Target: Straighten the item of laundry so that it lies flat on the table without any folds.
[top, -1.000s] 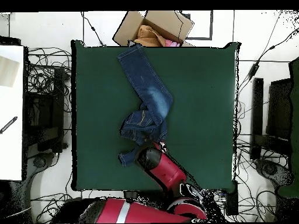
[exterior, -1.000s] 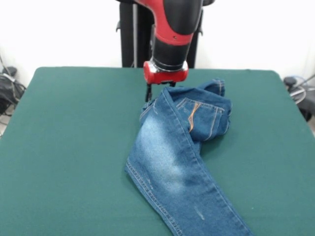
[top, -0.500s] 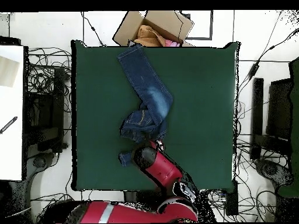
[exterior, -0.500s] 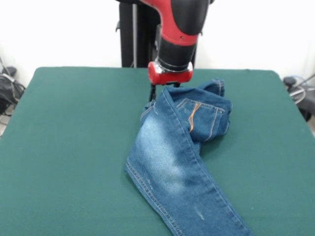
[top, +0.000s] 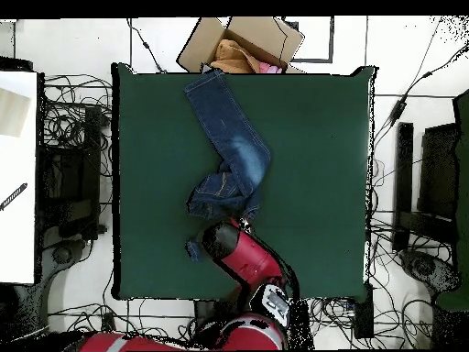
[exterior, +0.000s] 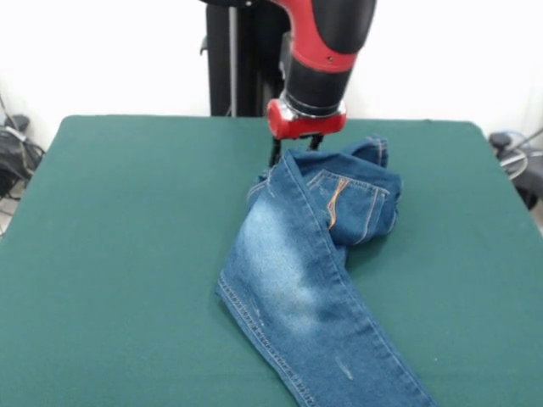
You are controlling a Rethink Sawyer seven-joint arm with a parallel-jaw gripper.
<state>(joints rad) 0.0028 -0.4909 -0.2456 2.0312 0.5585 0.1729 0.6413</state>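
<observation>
One pair of blue denim jeans (exterior: 310,271) lies bunched and folded on the green table (exterior: 127,254), the gripper (exterior: 295,155) at its far edge, finger state unclear

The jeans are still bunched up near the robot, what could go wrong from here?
The claw sits low at the far edge of the jeans, right by the bunched upper part. If it drags from there, the folded layers could pile up rather than spread. One leg already reaches the table's edge in the overhead view, so a pull toward that side might slide it off.
</observation>
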